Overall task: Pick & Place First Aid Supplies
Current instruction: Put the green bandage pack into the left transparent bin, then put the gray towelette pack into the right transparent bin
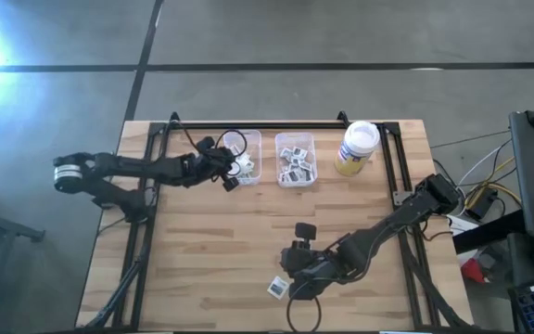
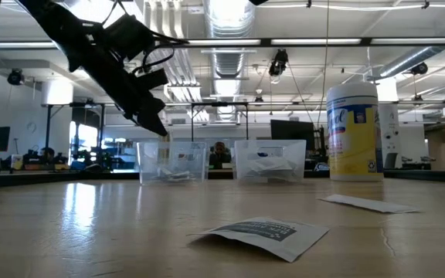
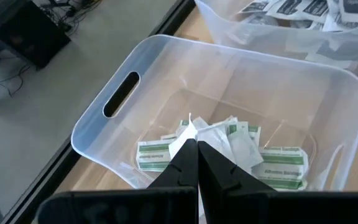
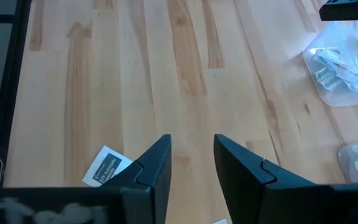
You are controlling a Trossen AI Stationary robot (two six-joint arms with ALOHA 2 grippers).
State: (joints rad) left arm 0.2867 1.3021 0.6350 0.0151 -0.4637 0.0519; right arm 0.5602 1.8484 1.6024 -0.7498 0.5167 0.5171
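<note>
Over the left bin, left gripper pinches a white packet; both bins already hold supplies. Well clear of that bin, right gripper spread empty beside a stray packet; strip remains too.

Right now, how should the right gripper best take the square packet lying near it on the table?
Probably from straight above, pinching a raised edge: the square packet lies flat on bare wood with one side slightly lifted. The right gripper is open beside it.
</note>
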